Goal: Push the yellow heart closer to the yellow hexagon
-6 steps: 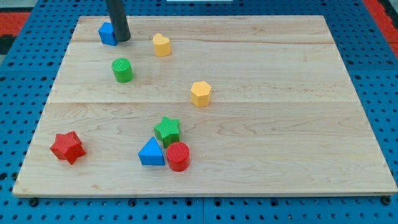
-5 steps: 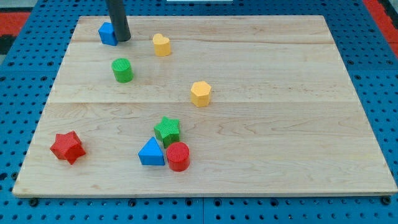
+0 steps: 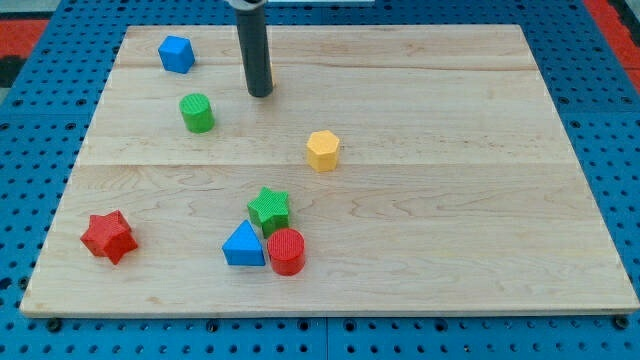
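Item: rod, tip (image 3: 260, 94) at the board's (image 3: 480, 200) upper middle; no gripper fitted, so no jaw state to report.
Yellow heart: hidden behind the rod; orientation and long axis cannot be told.
Yellow hexagon (image 3: 323, 150): below-right of the tip, apart.
Also: green cylinder (image 3: 197, 112), blue cube (image 3: 176, 54).
Risk, judged: an off-centre push could spin the heart aside, missing the hexagon.
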Controlling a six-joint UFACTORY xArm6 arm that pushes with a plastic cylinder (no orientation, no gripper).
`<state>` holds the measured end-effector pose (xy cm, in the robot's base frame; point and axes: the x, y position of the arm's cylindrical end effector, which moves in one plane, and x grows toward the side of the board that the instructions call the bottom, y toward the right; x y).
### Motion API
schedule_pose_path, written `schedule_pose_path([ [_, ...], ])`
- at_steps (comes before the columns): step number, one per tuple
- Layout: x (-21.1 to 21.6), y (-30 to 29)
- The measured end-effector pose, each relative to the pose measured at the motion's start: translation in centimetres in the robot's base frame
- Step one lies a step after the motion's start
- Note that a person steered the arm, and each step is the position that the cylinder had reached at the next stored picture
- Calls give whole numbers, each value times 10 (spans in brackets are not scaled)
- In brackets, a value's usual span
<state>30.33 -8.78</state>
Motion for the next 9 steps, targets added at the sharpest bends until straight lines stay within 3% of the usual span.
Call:
schedule_pose_path([
  [1,-21,-50],
  [2,-53,-38],
  [3,-56,35],
  [4,-3,58],
  [5,12,58],
  [9,-43,59],
])
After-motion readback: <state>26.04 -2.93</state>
